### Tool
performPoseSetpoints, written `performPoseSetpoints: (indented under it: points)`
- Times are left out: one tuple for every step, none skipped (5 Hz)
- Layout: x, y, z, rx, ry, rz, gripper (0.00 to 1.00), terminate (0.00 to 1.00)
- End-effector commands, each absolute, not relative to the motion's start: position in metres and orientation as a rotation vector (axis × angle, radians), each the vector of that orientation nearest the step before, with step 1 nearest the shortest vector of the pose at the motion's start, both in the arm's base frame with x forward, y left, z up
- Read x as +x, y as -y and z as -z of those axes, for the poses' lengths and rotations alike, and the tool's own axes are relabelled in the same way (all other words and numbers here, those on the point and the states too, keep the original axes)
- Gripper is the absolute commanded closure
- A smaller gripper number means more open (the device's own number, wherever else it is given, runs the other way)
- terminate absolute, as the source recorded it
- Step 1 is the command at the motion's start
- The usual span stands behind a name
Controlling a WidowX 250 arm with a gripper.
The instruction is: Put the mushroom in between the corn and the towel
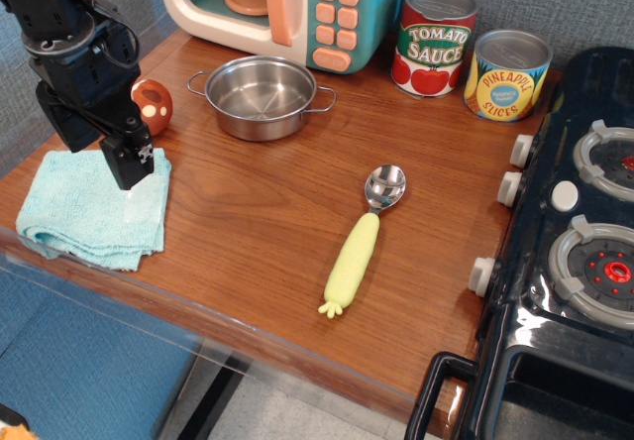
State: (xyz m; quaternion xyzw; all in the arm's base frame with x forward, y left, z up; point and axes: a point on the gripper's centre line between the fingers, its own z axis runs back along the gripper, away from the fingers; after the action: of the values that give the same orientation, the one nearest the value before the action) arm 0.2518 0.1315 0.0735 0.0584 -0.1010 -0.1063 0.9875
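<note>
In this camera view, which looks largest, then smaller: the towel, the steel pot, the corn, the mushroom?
1. Towel
2. Steel pot
3. Corn, long but thin
4. Mushroom, partly hidden by the gripper

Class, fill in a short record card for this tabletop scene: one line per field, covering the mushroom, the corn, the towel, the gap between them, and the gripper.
mushroom: on the wooden table, behind the towel, left of the steel pot
corn: lying mid-table, joined to a metal spoon bowl, nubs toward the front edge
towel: folded, at the table's left front
gap between corn and towel: bare wood
gripper: over the towel's back edge, beside the mushroom; open
task state: mushroom not yet moved
</note>
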Motion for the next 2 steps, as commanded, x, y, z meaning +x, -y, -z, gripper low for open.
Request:
performPoseSetpoints:
  points:
    - [0.252,-0.132,-0.074,0.117,0.203,0.213,0.0,0.0]
    - [0.273,-0.15,-0.079,0.103,0.225,0.142,0.0,0.0]
